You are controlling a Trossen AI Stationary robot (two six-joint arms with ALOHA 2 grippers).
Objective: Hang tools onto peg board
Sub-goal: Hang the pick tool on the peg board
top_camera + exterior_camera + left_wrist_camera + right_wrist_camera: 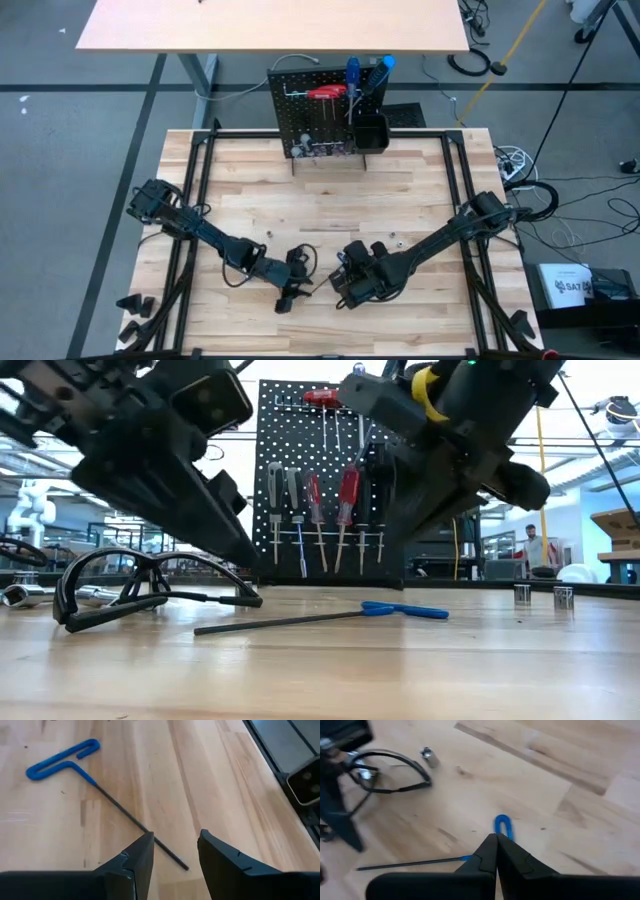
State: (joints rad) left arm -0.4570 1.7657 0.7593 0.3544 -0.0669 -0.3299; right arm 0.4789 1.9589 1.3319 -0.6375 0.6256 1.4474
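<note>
A hex key with a blue T-handle (62, 759) lies flat on the table near its front edge; its thin black shaft (280, 622) points toward the table's left. My left gripper (175, 852) is open and slanted down, with one finger on each side of the shaft's free end (175, 859), above the table in the low view. My right gripper (496, 842) is shut, its tip just short of the blue handle loop (502, 826). The peg board (325, 110) stands at the far edge, with screwdrivers (320, 510) hanging on its hooks.
Black safety glasses (130, 588) lie on the table left of the hex key, close to my left arm. Small silver bits (540, 595) stand on the right, and one (427, 756) lies by the glasses. A black bin (370, 132) hangs on the board's right.
</note>
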